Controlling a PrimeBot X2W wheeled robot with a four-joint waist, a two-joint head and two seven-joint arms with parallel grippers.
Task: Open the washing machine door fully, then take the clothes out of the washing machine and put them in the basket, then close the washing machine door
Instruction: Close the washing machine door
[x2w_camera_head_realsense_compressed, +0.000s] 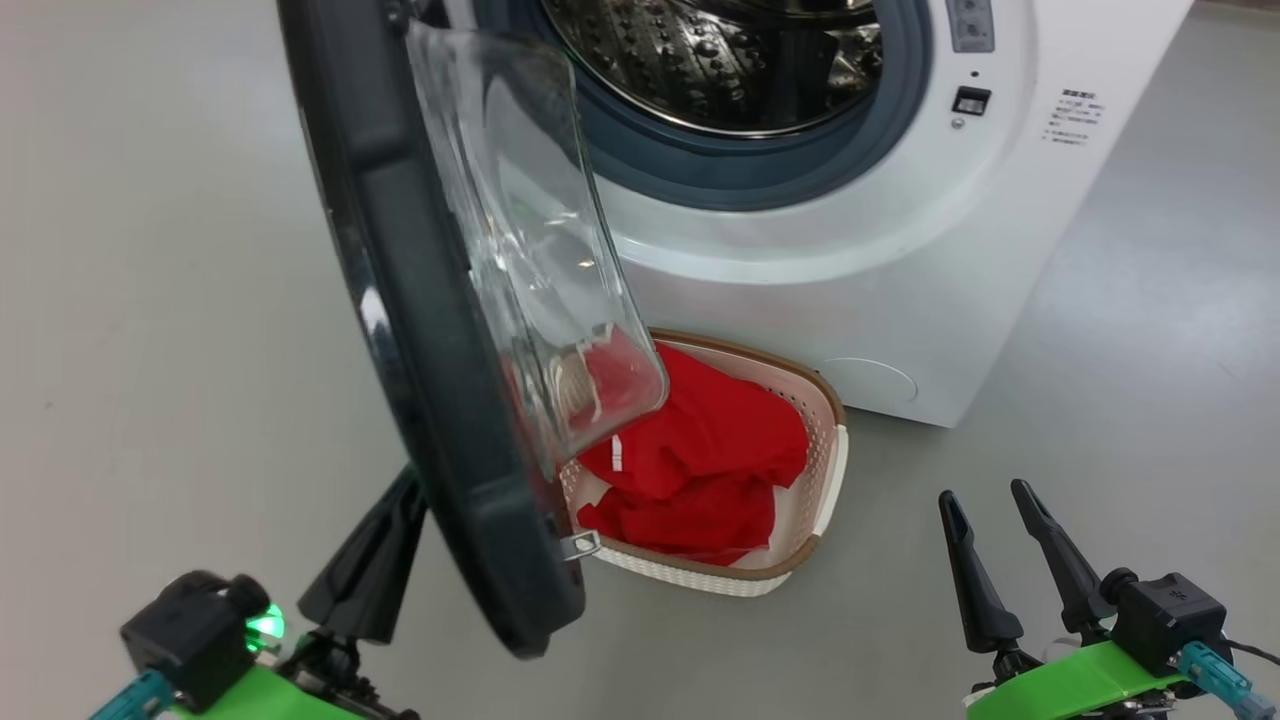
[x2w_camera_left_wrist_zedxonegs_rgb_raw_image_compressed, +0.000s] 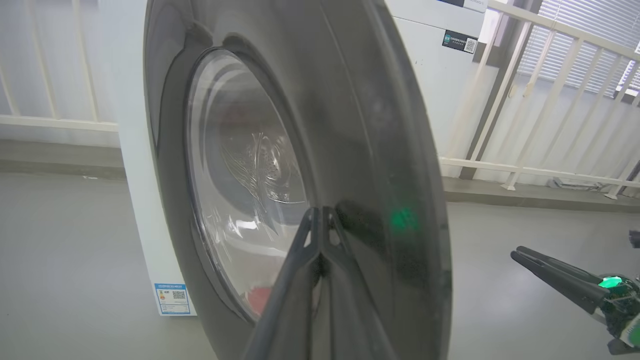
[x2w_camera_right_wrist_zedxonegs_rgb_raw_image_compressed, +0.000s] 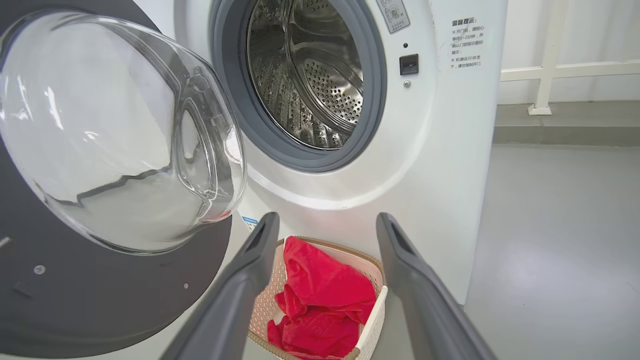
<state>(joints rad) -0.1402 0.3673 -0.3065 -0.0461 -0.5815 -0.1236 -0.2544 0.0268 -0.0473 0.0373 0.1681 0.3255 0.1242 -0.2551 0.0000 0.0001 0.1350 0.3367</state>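
One door (x2w_camera_head_realsense_compressed: 400, 300) open | one basket (x2w_camera_head_realsense_compressed: 822, 455) — red clothes (x2w_camera_head_realsense_compressed: 710, 450) inside | one washer (x2w_camera_head_realsense_compressed: 900, 290)

On the washing machine (x2w_camera_right_wrist_zedxonegs_rgb_raw_image_compressed: 450, 150), front right, we read a Chinese notice (x2w_camera_right_wrist_zedxonegs_rgb_raw_image_compressed: 466, 44) headed "温馨提示"; we cannot make out its smaller lines. Low on the front we list a blue label (x2w_camera_left_wrist_zedxonegs_rgb_raw_image_compressed: 172, 298) with a QR code, and higher up a black sticker (x2w_camera_left_wrist_zedxonegs_rgb_raw_image_compressed: 460, 41) with a QR code; the print on both is too small to read.

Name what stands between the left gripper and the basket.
The washing machine door, in the head view, separates the left gripper from the basket.
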